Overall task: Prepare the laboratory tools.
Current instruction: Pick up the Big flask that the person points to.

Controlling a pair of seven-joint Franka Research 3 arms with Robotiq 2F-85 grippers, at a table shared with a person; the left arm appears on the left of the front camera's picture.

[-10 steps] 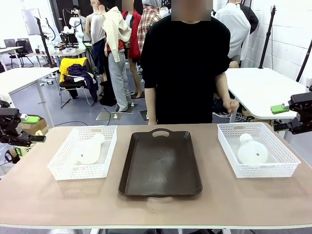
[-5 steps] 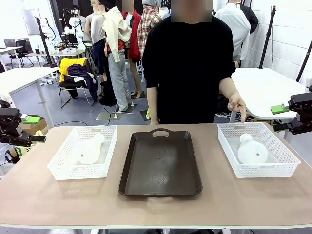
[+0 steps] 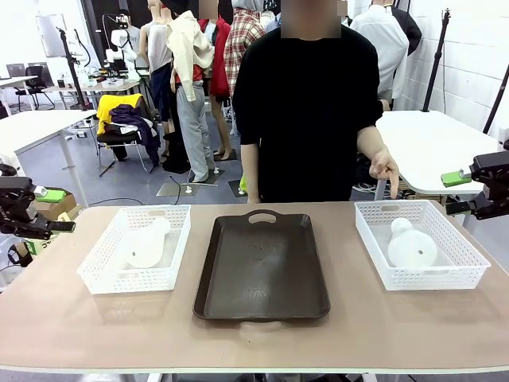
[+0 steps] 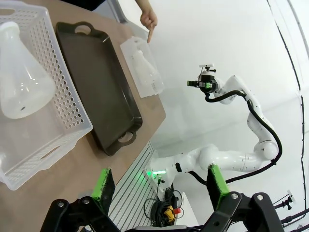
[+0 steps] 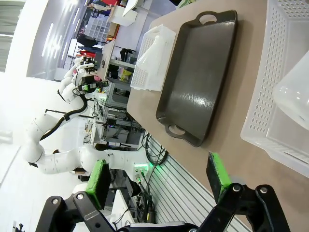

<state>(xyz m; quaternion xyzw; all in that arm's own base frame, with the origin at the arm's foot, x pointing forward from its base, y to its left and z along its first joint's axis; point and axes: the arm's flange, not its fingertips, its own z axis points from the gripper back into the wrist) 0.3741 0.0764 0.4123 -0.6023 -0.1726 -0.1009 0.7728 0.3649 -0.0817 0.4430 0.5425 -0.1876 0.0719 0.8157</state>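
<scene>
While splayed wide, left fingers (image 4: 103, 186) beside table (image 3: 79, 326); right fingers (image 5: 99, 181) likewise.

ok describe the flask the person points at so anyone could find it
Find the dark brown tray in the middle. The white mesh basket on the robot's right holds the flask. Unlike the other flask, it lies nearest the person's pointing hand.

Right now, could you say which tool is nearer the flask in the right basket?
The right tool, beside the basket holding that flask; the left tool hangs off the table's opposite end.
</scene>
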